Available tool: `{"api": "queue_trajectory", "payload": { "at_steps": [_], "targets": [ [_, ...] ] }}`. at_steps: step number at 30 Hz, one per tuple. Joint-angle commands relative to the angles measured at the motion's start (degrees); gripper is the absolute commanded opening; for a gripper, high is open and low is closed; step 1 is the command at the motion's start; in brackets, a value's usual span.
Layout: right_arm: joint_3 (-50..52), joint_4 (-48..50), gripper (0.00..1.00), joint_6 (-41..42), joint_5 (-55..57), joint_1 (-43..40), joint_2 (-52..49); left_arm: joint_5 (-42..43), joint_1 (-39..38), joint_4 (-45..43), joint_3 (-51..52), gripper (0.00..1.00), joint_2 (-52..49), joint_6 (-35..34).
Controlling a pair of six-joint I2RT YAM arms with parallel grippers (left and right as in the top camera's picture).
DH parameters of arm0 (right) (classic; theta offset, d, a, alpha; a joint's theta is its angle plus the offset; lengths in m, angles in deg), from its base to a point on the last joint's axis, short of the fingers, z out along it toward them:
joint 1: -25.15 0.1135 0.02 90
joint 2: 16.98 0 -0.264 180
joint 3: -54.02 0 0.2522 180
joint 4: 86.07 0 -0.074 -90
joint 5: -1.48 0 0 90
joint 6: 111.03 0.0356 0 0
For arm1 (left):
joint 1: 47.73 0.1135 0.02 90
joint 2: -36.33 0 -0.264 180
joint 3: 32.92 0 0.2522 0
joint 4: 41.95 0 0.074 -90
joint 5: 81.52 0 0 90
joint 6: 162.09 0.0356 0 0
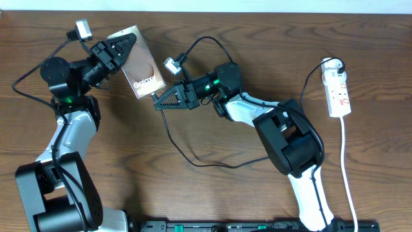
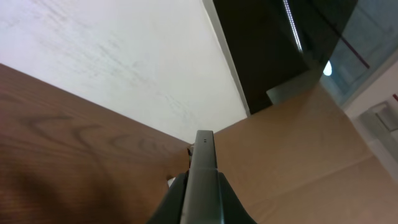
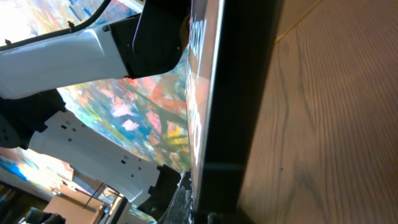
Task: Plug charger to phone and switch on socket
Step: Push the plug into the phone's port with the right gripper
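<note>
Left gripper [image 1: 121,46] clamps the phone [image 1: 143,67]; right gripper [image 1: 157,101] sits at its lower edge, shut. Charger [image 1: 193,161] plugged in or not, unclear; socket [image 1: 338,93] untouched; 2 steps remain.

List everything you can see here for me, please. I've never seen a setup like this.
phone: one, glossy face with white lettering, upper left, held in the left pincer.
charger: one, thin black cable, looping across the middle of the table up to the right pincer; its tip is hidden.
socket: one, white strip with red marks, far right.
white cord: one, trailing from the socket toward the near edge.
table: one, brown wood.
left pincer: one, black, shut on the phone.
right pincer: one, black, at the phone's lower corner; it is shut.
</note>
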Motion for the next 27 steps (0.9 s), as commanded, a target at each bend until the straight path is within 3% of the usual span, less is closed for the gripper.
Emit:
{"api": "queue_trajectory", "payload": {
  "at_steps": [1, 27],
  "targets": [
    [-0.3, 0.0, 0.01, 0.9, 3.2, -0.3, 0.4, 4.0, -0.1, -1.4, -1.5, 0.07, 1.0, 0.8],
    [-0.3, -0.5, 0.01, 0.9, 11.6, -0.8, 0.4, 4.3, -0.8, -1.4, -1.5, 0.08, 1.0, 1.2]
  ]
}}
